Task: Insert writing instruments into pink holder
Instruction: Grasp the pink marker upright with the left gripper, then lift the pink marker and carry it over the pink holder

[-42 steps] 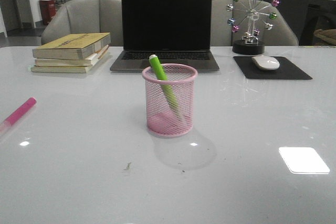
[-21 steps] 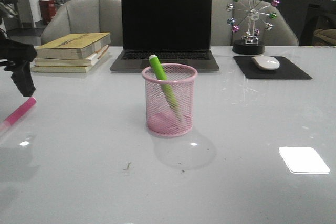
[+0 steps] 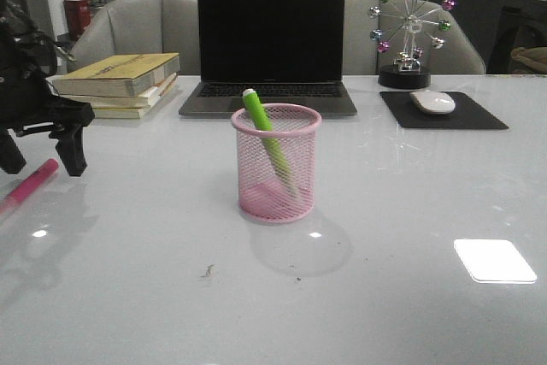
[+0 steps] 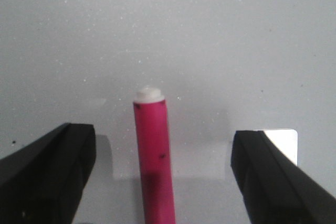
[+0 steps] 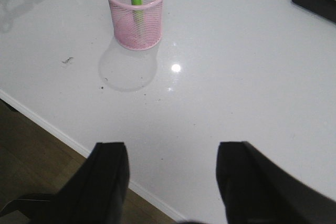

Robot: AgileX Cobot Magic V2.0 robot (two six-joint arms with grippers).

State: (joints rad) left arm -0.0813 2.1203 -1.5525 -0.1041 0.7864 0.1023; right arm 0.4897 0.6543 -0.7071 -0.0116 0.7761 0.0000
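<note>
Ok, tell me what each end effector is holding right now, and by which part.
Nothing. The left end effector is open astride the pink marker without touching it; the right end effector is open and empty.

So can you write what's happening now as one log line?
left end effector: open, straddling pink marker | green marker: in pink holder | right end effector: open, empty

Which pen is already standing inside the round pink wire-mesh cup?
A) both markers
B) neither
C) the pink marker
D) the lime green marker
D: the lime green marker leans inside the pink wire-mesh cup, while the pink marker lies on the table under the open left gripper.
</note>
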